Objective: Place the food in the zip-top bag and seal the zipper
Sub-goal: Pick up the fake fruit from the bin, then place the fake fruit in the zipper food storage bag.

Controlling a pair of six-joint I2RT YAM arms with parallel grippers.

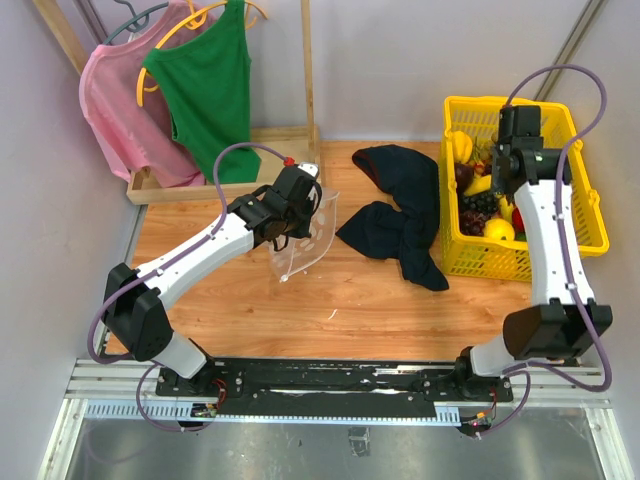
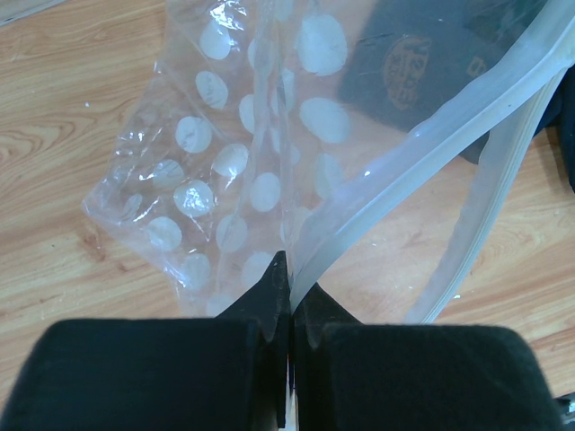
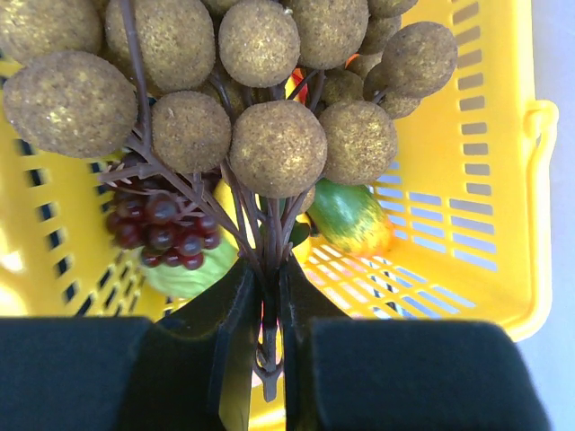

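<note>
The clear zip-top bag point(image 1: 305, 238) with white dots point(image 2: 225, 162) is held up off the wooden table. My left gripper point(image 2: 292, 269) is shut on its mouth edge, right at the zipper point(image 2: 422, 135), which runs up to the right. In the top view that left gripper point(image 1: 298, 197) sits above the bag. My right gripper point(image 3: 269, 278) is shut on the brown stem of the tan longan cluster point(image 3: 278, 148), above the yellow basket point(image 3: 467, 197). Dark grapes point(image 3: 162, 229) and a green and yellow fruit point(image 3: 350, 215) lie below it. From above, the right gripper point(image 1: 503, 165) hangs over the basket's fruit.
A dark navy cloth point(image 1: 400, 215) lies crumpled between the bag and the yellow basket point(image 1: 585, 215). A banana point(image 1: 460, 145), grapes point(image 1: 478, 205) and a lemon point(image 1: 498, 232) rest in the basket. Pink and green tops point(image 1: 205, 90) hang on a wooden rack at the back left.
</note>
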